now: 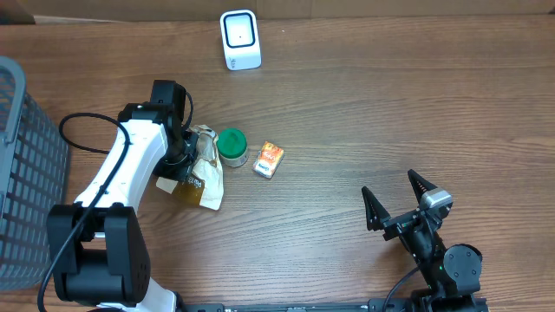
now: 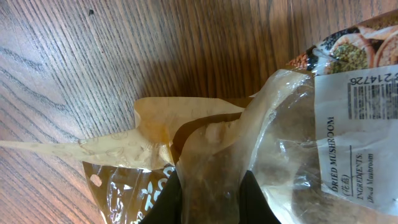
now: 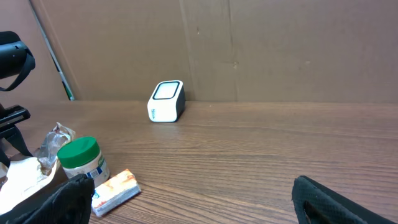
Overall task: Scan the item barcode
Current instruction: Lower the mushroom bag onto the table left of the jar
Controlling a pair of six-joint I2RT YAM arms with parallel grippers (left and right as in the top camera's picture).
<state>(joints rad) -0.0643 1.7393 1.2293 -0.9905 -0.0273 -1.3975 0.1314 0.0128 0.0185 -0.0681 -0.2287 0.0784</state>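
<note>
Where the wooden table (image 1: pixel 364 104) ends on my far left, a grey mesh basket (image 1: pixel 22 165) stands at its edge. Next comes my left pincer (image 2: pixel 210 200), clenched on the crumpled clear film at one end of the mushroom bag (image 1: pixel 208 178); in the wrist view my two dark fingers (image 2: pixel 166 202) squeeze the plastic between them. The bag sits just beside my left arm, and I cannot tell whether it rests on the wood or hangs slightly off it. Its white label (image 2: pixel 360 155) faces my wrist camera, reading "Dried Mushroom", with the barcode (image 2: pixel 373 99) at one end. Just right of the bag stands a jar (image 1: pixel 231 146) with a green lid, close enough that I cannot tell whether they touch. A small orange packet (image 1: pixel 269 160) lies near the jar, apart from it. The white scanner (image 1: pixel 240 39) stands near the far edge, well apart from the bag. Far right, near the front edge, my right pincer (image 1: pixel 401 204) is released, fingers spread wide, grasping nothing.
</note>
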